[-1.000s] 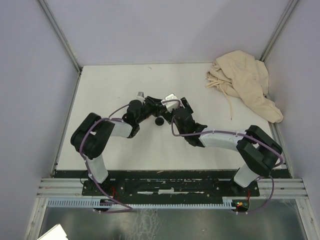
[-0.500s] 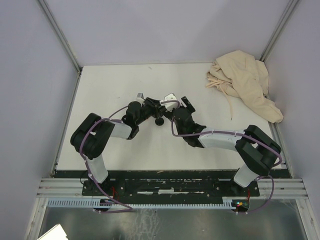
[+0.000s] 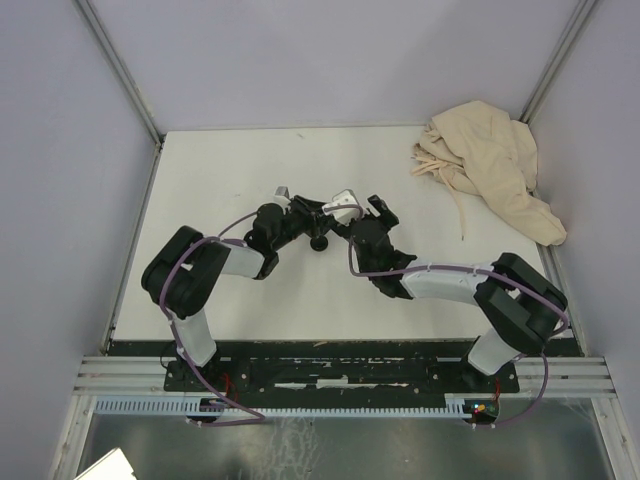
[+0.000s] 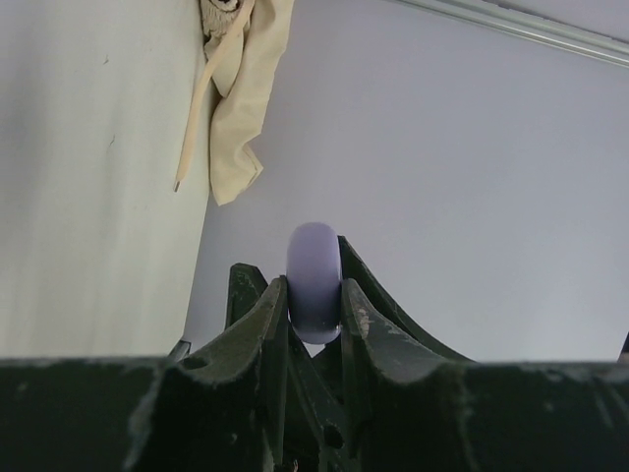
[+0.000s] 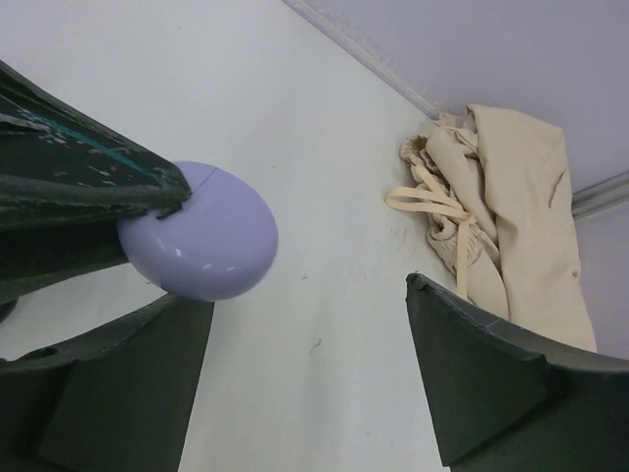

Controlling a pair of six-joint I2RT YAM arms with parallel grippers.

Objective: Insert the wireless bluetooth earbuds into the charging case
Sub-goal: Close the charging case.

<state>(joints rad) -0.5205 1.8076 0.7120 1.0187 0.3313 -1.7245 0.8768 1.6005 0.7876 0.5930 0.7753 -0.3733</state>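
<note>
- My left gripper (image 4: 313,287) pinches the lavender case (image 5: 201,241) edge-on; its seam looks closed
- My right gripper (image 5: 305,374) is spread wide just beside the case, holding nothing
- No earbuds in view; I judge them inserted already; only letting go of the case remains

case (image 4: 314,280): plain lavender, glossy
left gripper (image 4: 314,297): black, pale scuffs
right gripper (image 5: 305,295): black
arms (image 3: 440,280): black with white links
cables (image 3: 226,224): purple
table (image 3: 230,180): white
cloth (image 3: 490,165): cream, at table's 2 o'clock
walls (image 3: 350,60): pale lilac-grey
</note>
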